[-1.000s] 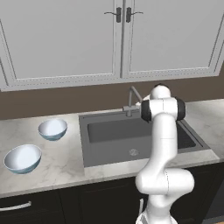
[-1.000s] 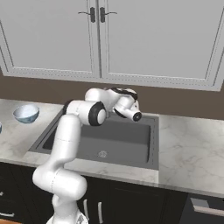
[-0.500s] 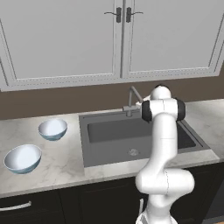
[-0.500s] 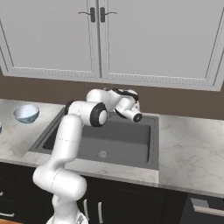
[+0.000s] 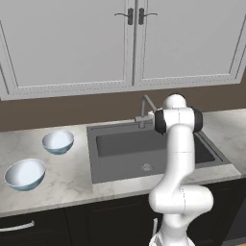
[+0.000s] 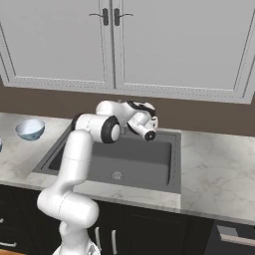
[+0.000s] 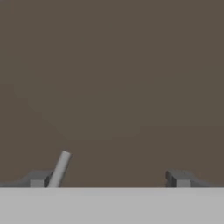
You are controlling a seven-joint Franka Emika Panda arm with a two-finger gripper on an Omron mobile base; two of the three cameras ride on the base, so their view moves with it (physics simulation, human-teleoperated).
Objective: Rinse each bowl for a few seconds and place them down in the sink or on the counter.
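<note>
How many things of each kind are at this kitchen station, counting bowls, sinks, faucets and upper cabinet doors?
Bowls: 2, the larger bowl and the smaller bowl, both on the counter left of the sink.
Sinks: 1, the sink.
Faucets: 1, the faucet.
Upper cabinet doors with handles: 2, the left door and the right door.
Total: 6.

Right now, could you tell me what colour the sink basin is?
Dark grey; the sink shows best in the left base view.

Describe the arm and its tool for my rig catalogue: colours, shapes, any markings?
The arm is glossy white, built of rounded tubular links with dark bands at the joints, rising from a bulbous white base. The tool ends in two small dark grey blocky fingertips. No cables or markings are visible.
</note>
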